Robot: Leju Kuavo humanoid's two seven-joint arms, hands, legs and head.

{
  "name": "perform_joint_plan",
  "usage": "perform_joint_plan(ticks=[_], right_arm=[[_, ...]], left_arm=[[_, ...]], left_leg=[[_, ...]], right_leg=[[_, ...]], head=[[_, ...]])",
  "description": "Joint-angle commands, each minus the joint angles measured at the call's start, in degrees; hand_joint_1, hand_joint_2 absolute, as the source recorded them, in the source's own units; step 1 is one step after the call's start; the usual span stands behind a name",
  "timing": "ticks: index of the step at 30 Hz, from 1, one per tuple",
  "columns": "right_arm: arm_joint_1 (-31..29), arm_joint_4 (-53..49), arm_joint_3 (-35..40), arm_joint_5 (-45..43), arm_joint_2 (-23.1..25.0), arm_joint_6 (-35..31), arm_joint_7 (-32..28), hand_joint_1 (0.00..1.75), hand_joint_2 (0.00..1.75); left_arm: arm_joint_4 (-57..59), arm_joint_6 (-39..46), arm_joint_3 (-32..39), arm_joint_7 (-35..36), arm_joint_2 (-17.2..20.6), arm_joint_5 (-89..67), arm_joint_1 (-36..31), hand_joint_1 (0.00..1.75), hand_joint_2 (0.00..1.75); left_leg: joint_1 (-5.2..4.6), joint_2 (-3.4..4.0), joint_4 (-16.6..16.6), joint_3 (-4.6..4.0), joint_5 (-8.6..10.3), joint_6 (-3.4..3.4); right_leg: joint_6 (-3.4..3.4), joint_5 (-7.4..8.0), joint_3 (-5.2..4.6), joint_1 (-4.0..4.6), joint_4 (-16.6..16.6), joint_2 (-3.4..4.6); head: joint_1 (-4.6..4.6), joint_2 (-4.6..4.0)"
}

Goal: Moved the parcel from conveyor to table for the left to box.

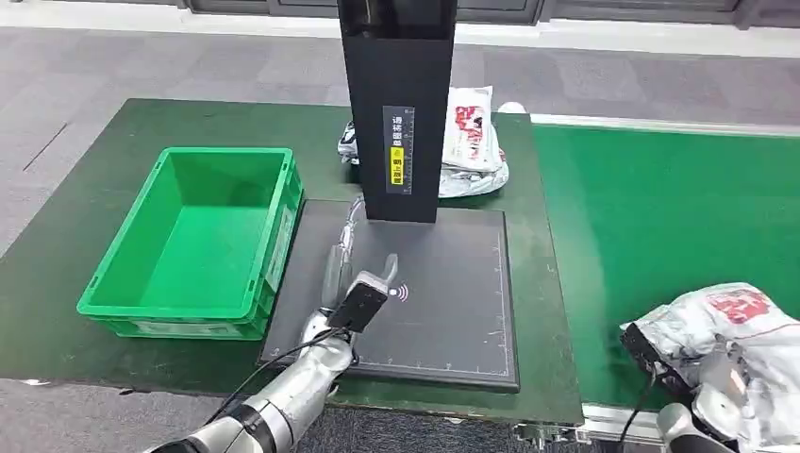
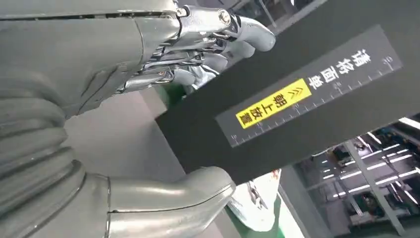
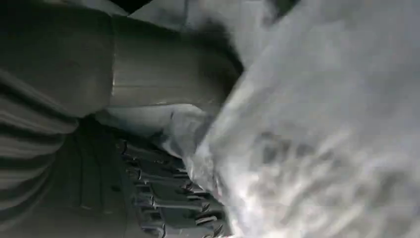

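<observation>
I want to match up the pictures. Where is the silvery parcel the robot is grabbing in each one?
Head view: the silvery parcel is at the lower right, on the green conveyor, with the right robot hand on it.
Left wrist view: not in it.
Right wrist view: it covers the right side, blurry, pressed against the same robot hand.
Shared landmark: the right robot hand.

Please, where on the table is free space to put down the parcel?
The black pad is bare between the left hand and its right edge, in front of the black post. The green bin is empty. Behind the post it is crowded with parcels.
</observation>
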Motion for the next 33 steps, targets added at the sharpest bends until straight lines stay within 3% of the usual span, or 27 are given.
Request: perform_joint_plan(ticks=[1,8,11,15,18,20,22,23,24,33], right_arm=[[-3.55,8.34,7.51,-1.00,-3.89,5.12,-4.30,1.75,1.75],[-4.22,8.73,10.21,-1.24,-4.52,7.24,-5.76,1.75,1.75],[-4.35,7.94,11.69,-2.73,-4.24,6.68,-9.05,1.75,1.75],[-9.04,6.32,12.53,-5.57,-1.60,-2.86,-9.11,1.75,1.75],[-12.01,4.72,14.55,-10.91,1.49,-15.68,-8.00,1.75,1.75],[-10.13,-1.23,15.77,-14.56,3.02,-25.56,-9.41,1.75,1.75],[-4.78,-14.07,17.77,-20.71,4.84,-35.11,-14.37,1.75,1.75],[-1.26,-22.84,18.39,-21.26,5.77,-35.11,-15.46,1.75,1.75],[-1.26,-22.84,18.39,-21.26,5.77,-35.11,-15.46,1.75,1.75],[-1.26,-22.84,18.39,-21.26,5.77,-35.11,-15.46,1.75,1.75]], left_arm=[[0.78,0.12,2.66,-0.81,2.00,0.69,-0.51,0.00,1.75],[0.32,-0.55,3.51,-0.81,2.31,1.85,-0.12,0.00,1.75],[-0.12,-1.23,4.12,-0.81,2.41,2.51,0.08,0.00,1.75],[-1.44,-1.17,5.20,-0.81,2.90,2.78,0.73,0.00,1.75],[-0.84,1.12,4.59,-0.81,3.03,0.40,0.53,0.00,1.75],[0.44,4.38,3.20,-0.81,2.93,-1.50,-0.29,0.00,1.75],[-0.68,5.60,4.27,-0.81,2.43,-4.58,-0.27,0.00,1.75],[-1.27,5.60,5.67,-0.81,1.67,-6.80,-0.05,0.00,1.75],[-1.27,5.60,5.67,-0.81,1.67,-6.80,-0.05,0.00,1.75],[-1.27,5.60,5.67,-0.81,1.67,-6.80,-0.05,0.00,1.75]], left_leg=[[0.03,0.15,-0.08,0.20,-0.05,-0.01],[0.06,0.21,-0.20,0.31,0.00,0.00],[0.04,0.20,-0.07,0.22,-0.01,-0.01],[0.02,0.48,-0.07,0.25,-0.03,-0.02],[0.04,0.77,-0.09,0.27,-0.05,-0.05],[0.03,0.71,-0.05,0.16,-0.03,-0.04],[0.02,0.42,-0.04,0.13,0.05,-0.08],[0.07,0.54,-0.14,0.23,0.05,-0.12],[0.03,0.32,-0.05,0.12,0.09,-0.10],[0.06,0.15,-0.06,0.11,0.08,-0.10]], right_leg=[[-0.04,0.03,0.15,0.02,-0.12,0.26],[-0.04,0.11,0.27,0.06,-0.29,0.38],[0.01,0.08,0.15,0.04,-0.14,0.32],[0.00,0.17,0.07,0.02,-0.12,0.60],[-0.03,0.27,0.01,0.03,-0.11,0.89],[-0.02,0.25,-0.03,0.03,-0.03,0.79],[0.00,0.17,-0.01,0.02,0.00,0.50],[-0.07,0.21,0.02,0.06,-0.09,0.71],[0.00,0.15,-0.03,0.02,0.01,0.40],[-0.01,0.08,0.02,0.06,-0.02,0.31]], head=[[0.00,0.00],[0.00,0.00],[0.00,0.00],[0.00,0.00],[0.00,0.00],[0.00,0.00],[-0.02,0.00],[-0.02,0.00],[0.00,0.00],[-0.02,0.00]])
